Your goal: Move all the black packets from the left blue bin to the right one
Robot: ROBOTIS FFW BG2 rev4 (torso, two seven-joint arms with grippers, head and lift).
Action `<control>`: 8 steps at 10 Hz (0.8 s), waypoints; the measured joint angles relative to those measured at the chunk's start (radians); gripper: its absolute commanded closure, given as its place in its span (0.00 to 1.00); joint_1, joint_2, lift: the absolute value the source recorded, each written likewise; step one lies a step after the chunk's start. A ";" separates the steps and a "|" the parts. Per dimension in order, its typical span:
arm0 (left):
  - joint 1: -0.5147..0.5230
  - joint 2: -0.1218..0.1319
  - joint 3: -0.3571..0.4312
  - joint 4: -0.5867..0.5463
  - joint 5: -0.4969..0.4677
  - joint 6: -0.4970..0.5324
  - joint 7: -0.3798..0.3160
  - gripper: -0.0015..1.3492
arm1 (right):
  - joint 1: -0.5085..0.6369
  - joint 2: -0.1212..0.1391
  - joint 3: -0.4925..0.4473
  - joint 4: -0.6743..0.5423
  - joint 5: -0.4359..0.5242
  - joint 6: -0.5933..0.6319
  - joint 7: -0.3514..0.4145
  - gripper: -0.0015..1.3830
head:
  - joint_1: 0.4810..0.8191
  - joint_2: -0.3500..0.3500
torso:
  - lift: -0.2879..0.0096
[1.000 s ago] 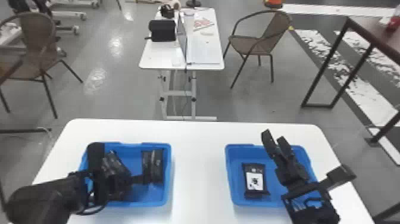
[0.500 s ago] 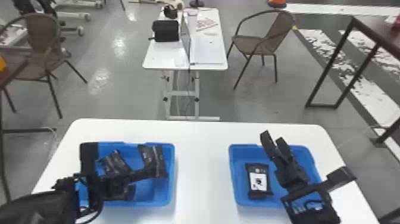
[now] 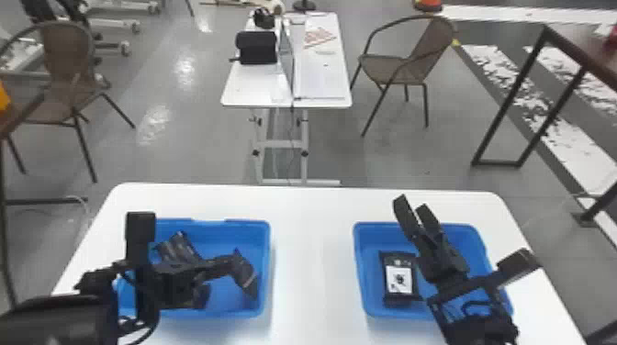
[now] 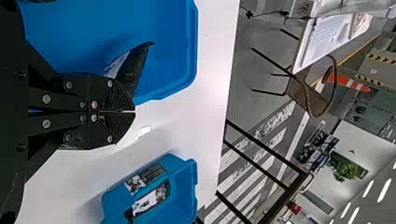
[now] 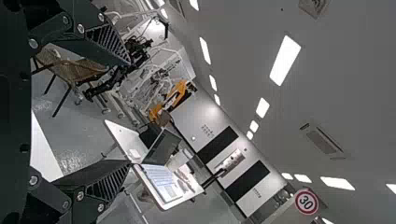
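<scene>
In the head view my left gripper [image 3: 236, 260] is over the left blue bin [image 3: 245, 224], shut on a black packet [image 3: 247, 279] that hangs tilted from its fingertips. The left wrist view has this gripper [image 4: 134, 111] with its fingers together and the packet [image 4: 135, 67] beside them. Another black packet [image 3: 178, 247] lies in the left bin, partly behind the arm. A black packet with a white label [image 3: 399, 280] rests in the right blue bin [image 3: 360, 270]. Above that bin my right gripper [image 3: 412, 206] is parked open; its wrist view shows the gripper [image 5: 128, 114] with fingers wide apart.
Both bins stand on a white table [image 3: 312, 257], with a bare strip between them. Beyond it are a smaller white table [image 3: 316, 82] with a laptop, and a brown chair [image 3: 399, 69]. The left wrist view shows the right bin [image 4: 180, 161] with two packet shapes.
My left gripper has shifted right, and the packet at its fingertips has swung from nearly upright to a slant, its lower end to the right. The right arm has shifted slightly left.
</scene>
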 measured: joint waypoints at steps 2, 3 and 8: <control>0.004 -0.007 0.010 -0.019 -0.024 0.018 -0.019 0.90 | 0.004 0.000 0.001 -0.004 -0.003 0.004 0.000 0.21 | 0.63 0.43 | 0.97; -0.004 -0.007 0.013 -0.023 -0.022 0.011 -0.033 0.90 | 0.004 -0.001 0.001 -0.005 -0.003 0.005 0.000 0.21 | 0.63 0.43 | 0.97; -0.073 -0.023 0.052 -0.094 0.019 -0.002 -0.050 0.90 | 0.009 -0.020 0.023 -0.033 0.096 0.010 0.001 0.21 | 0.63 0.46 | 0.97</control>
